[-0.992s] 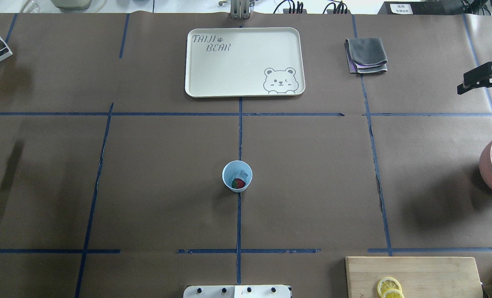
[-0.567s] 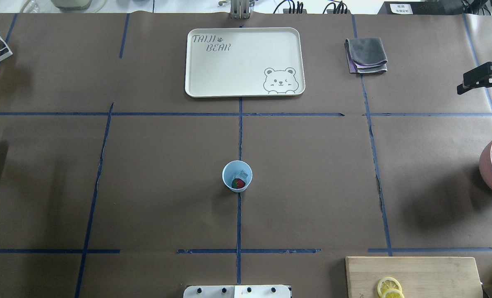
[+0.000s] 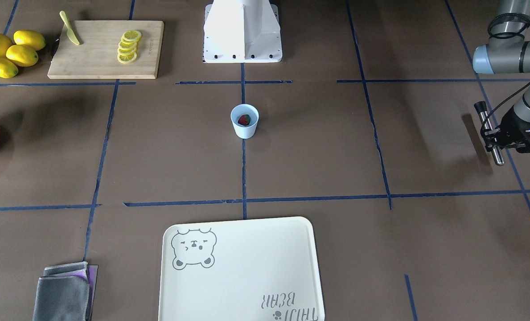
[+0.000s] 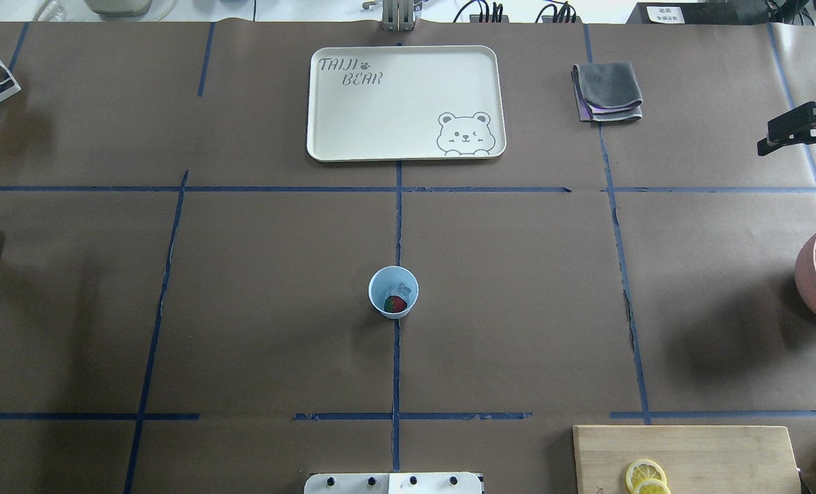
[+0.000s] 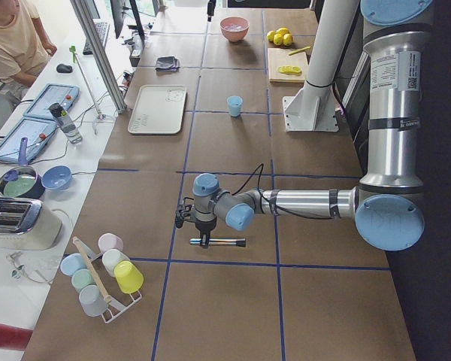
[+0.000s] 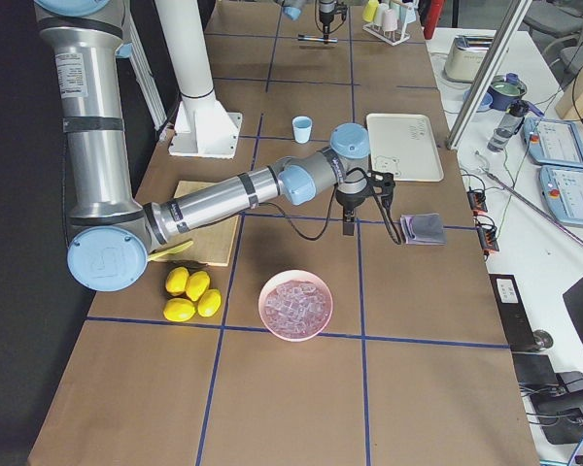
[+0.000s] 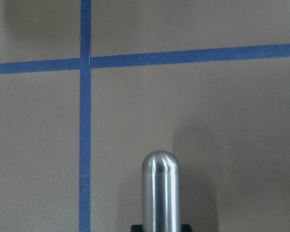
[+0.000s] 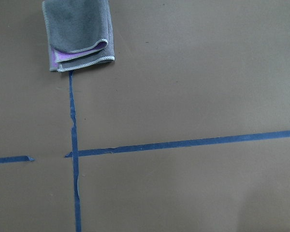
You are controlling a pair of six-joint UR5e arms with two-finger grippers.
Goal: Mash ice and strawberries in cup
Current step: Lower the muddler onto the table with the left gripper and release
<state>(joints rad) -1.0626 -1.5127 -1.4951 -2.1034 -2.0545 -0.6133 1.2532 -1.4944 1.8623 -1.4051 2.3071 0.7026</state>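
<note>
The table (image 4: 277,274) is covered in brown paper marked off with blue tape. At its far side from the robot lies a cream tray (image 4: 394,103) with a bear drawn on it, and a folded grey cloth (image 4: 607,92) sits off to one side of that. Close to the robot's base is a wooden cutting board (image 3: 100,49) carrying lemon slices (image 3: 129,47). A pink bowl (image 6: 262,301) of ice cubes stands at the robot's right end.

The left gripper (image 3: 492,138) hangs over bare paper near the robot's left end, well apart from everything, clamped on a metal rod (image 7: 160,193) with a rounded tip. The right gripper (image 4: 792,147) hovers beyond the cloth with its jaws spread and nothing between them.

The cup (image 4: 393,292) stands upright at the table's middle on a tape line. Inside it the strawberry (image 4: 395,304) lies beside a clear piece of ice (image 4: 401,289).
</note>
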